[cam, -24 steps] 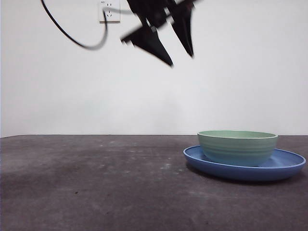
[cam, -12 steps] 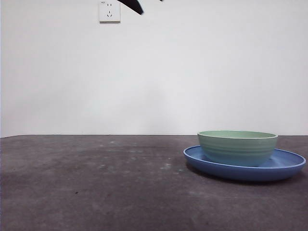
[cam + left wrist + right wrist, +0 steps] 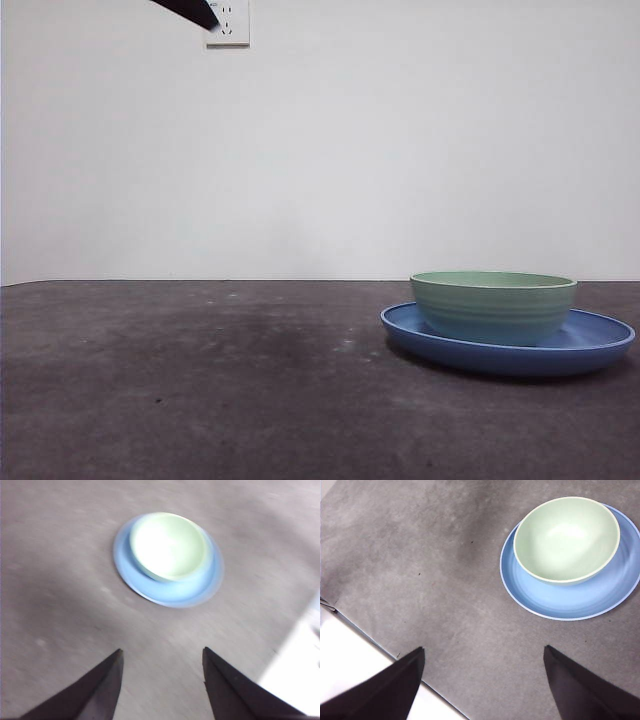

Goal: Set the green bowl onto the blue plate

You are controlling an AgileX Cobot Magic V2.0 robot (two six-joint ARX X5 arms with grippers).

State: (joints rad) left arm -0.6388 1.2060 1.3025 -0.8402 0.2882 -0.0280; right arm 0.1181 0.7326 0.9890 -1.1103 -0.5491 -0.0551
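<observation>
The right claw [image 3: 480,680] hangs high above the surface [image 3: 445,580], just inside one of its edges, with its two black jaws spread wide and nothing between them. From that claw the blue plate [image 3: 570,605] lies ahead and off to one side, well apart, with a stretch of bare grey surface in between.

The left claw [image 3: 162,680] is also raised well clear, its jaws apart though closer together than the right claw's, and empty. Its picture is blurred, so I would only say the plate [image 3: 165,592] lies ahead of it with open surface between; which of the two claws is the nearer I cannot tell for sure. In the low front view only a black tip shows at the top left corner, and it cannot be matched to either arm.

The relation that matters is already settled, as I judge it: the green bowl [image 3: 493,306] sits upright inside the blue plate [image 3: 600,345], its base on the plate's floor and its rim level. It is not centred. Seen from the right wrist, the bowl [image 3: 566,539] crowds one side of the plate and leaves a wide crescent of blue on the other. Being round, neither has a long axis to line up.

With the bowl resting on the plate and both claws clear and empty, the task looks done.
</observation>
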